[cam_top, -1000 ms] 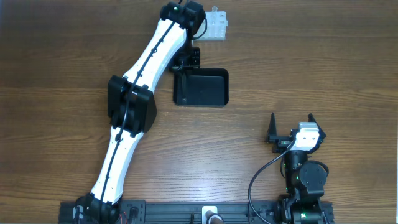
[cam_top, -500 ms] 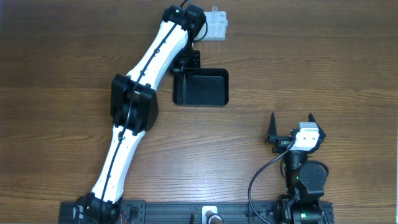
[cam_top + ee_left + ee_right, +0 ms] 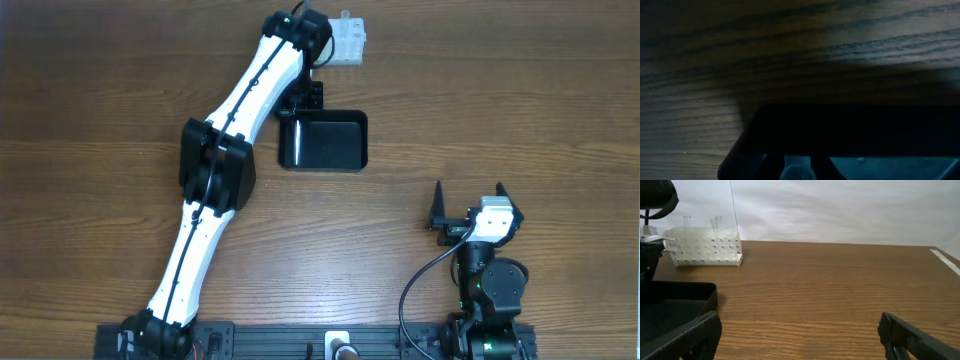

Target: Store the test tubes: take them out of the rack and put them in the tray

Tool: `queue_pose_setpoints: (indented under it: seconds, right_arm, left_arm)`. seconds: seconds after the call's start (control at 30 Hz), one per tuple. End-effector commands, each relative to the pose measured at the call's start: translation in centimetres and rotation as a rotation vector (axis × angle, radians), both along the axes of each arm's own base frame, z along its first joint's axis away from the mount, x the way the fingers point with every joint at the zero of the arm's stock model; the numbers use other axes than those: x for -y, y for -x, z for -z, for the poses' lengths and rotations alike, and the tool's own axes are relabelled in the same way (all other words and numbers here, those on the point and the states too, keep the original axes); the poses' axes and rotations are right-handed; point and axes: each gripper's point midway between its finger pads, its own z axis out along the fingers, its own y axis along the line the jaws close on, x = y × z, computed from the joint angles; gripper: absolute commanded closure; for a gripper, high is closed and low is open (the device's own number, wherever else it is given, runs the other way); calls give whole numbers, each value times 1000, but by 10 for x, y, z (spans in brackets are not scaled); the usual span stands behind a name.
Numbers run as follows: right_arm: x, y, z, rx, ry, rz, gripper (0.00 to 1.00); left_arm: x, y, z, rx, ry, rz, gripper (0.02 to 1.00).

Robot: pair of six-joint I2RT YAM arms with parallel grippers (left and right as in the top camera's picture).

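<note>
The clear test tube rack (image 3: 348, 40) stands at the table's far edge, with a few tubes (image 3: 716, 222) upright in the rack (image 3: 705, 247). The black tray (image 3: 335, 150) lies just in front of it. My left gripper (image 3: 299, 101) hangs low over the tray's far left corner. A thin clear tube (image 3: 296, 140) runs along the tray's left wall below it, and a tube end (image 3: 797, 173) is at the tray wall (image 3: 850, 130) in the left wrist view. Whether it is held is hidden. My right gripper (image 3: 468, 205) stands open and empty near its base.
Bare wood lies between the tray (image 3: 675, 305) and the right arm. The left arm (image 3: 225, 150) stretches diagonally across the table's left half. A white wall backs the far edge.
The left arm's elbow has shifted slightly to the right. Its gripper stays at the tray's corner, and the right arm has not moved.
</note>
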Motion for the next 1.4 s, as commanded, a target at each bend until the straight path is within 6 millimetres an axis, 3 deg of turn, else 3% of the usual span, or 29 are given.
queue_pose_setpoints:
  seconds: [0.03,0.33,0.53,0.9,1.1,1.4]
  right_arm:
    - [-2,0,2,0,-4,-11,9]
    - [-2,0,2,0,-4,-11,9]
    - [-2,0,2,0,-4,-12,9]
    - [-2,0,2,0,-4,-12,7]
    - [-2,0,2,0,-4,-12,7]
    - [-2,0,2,0,-4,-11,9]
  left_arm:
    - [-1,-4,7,-4,7,11,978]
    - [0,-6,7,6,11,11,978]
    - [0,-6,7,6,11,11,805]
    - [-1,-3,2,0,9,11,757]
    - [-1,-1,-28,28,23,12,636]
    - [10,0,-82,134,78,34,595]
